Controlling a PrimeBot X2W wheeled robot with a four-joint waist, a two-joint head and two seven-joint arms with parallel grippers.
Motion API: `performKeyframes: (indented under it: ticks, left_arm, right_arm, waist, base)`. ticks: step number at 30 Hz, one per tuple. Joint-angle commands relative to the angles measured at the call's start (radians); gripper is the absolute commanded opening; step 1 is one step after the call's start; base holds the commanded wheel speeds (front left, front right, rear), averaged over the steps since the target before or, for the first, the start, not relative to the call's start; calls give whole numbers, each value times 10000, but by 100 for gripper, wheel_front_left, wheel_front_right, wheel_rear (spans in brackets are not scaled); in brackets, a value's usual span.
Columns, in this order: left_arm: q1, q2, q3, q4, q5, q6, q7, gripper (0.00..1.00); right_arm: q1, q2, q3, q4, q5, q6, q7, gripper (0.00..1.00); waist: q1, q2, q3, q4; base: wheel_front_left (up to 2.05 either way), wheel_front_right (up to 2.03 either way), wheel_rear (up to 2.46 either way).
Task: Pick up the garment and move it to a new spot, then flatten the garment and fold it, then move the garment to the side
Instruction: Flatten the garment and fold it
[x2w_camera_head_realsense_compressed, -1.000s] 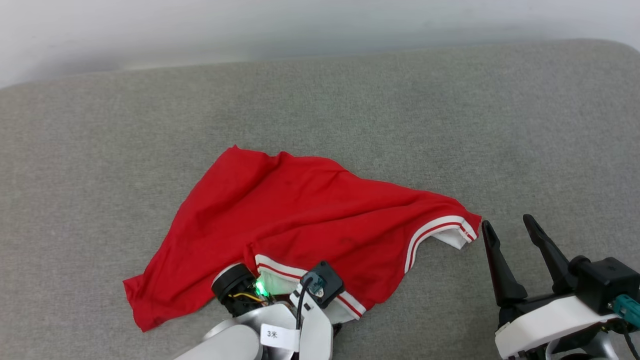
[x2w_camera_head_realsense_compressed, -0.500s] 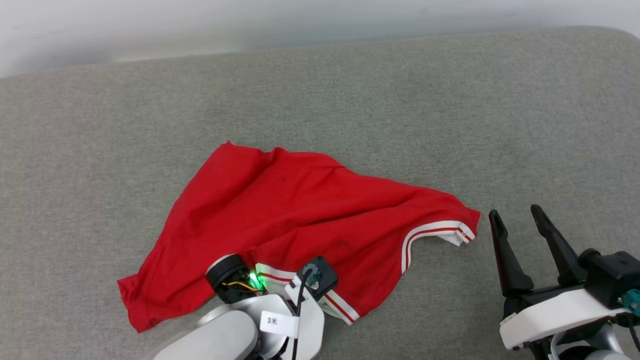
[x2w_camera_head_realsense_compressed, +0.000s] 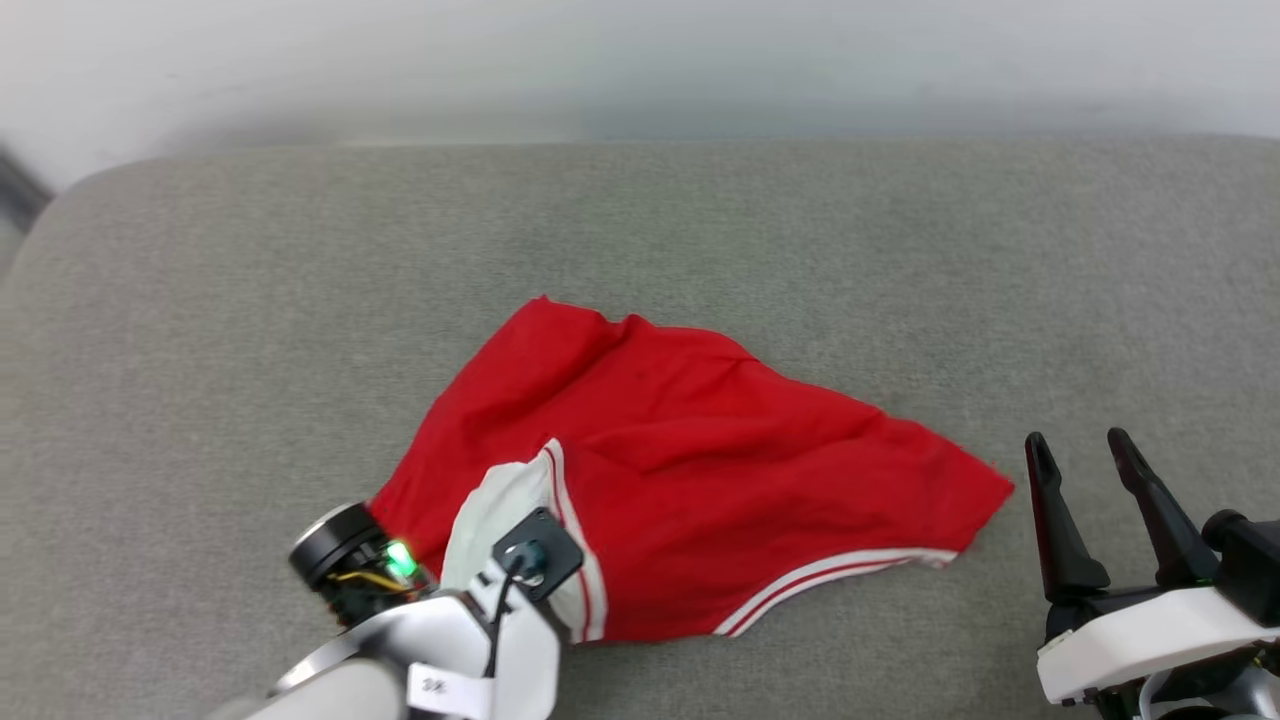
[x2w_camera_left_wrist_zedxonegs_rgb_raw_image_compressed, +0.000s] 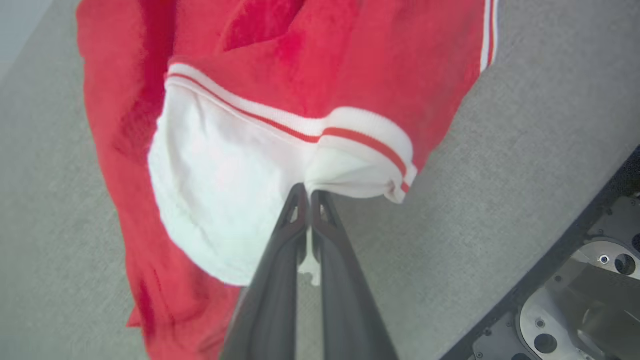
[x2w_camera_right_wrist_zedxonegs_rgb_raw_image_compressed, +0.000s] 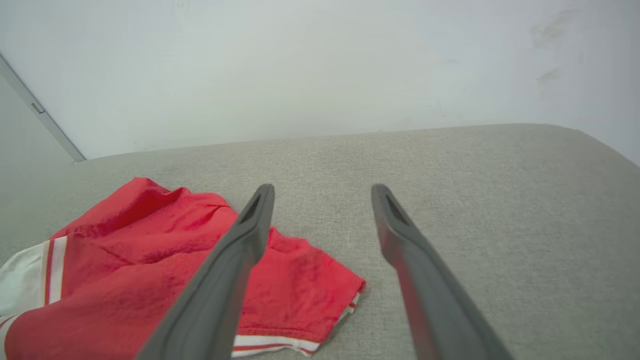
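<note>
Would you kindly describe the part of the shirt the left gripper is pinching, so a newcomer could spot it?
On the grey cushion lies a crumpled red shirt. At its near left edge the left gripper is shut on a white sleeve. Unlike the thin striped trim further right, it is a broad white patch.

The worktop (x2w_camera_head_realsense_compressed: 800, 230) is wide and covered in soft grey woven cloth. Its far corners are round. Behind its far edge stands a plain pale wall (x2w_camera_head_realsense_compressed: 640, 60). In the right wrist view the wall has a few faint grey smudges (x2w_camera_right_wrist_zedxonegs_rgb_raw_image_compressed: 547, 75) near the top right. A thin grey strip (x2w_camera_right_wrist_zedxonegs_rgb_raw_image_compressed: 65, 139) runs slanting down the wall on the left and ends close to the far edge of the worktop. A small bit sticks out partway along the strip, too small to tell what it is.
</note>
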Motion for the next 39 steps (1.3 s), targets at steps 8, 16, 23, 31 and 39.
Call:
performKeyframes:
  ticks: [8,16,23,31,39]
  left_arm:
    - [1451,1638,784,-1318,-625,1527,462,0]
    - [2608,1772,1605,-192,-1742,2611,-223,0]
    - [2829,738,2044,904,-2379,2687,-1533,100]
    - [3067,204,2808,855,-2425,3168,-3266,100]
    - [3437,-39,3669,-135,-2493,3835,-4677,100]
  right_arm:
    - [378,22,-332,127,121,-3,190,100]
    - [252,21,-424,-1,46,-3,405,100]
    - [212,23,-486,-128,-26,-3,628,100]
    - [431,21,-328,47,223,-3,1089,100]
    - [636,20,-228,112,471,-3,1868,100]
  waist:
    - [0,0,-390,593]
    - [0,0,-255,574]
    - [0,0,-110,426]
    - [0,0,-579,348]
    - [0,0,-964,301]
  base:
    - [0,0,0]
    - [0,0,0]
    - [0,0,0]
    - [0,0,0]
    - [0,0,0]
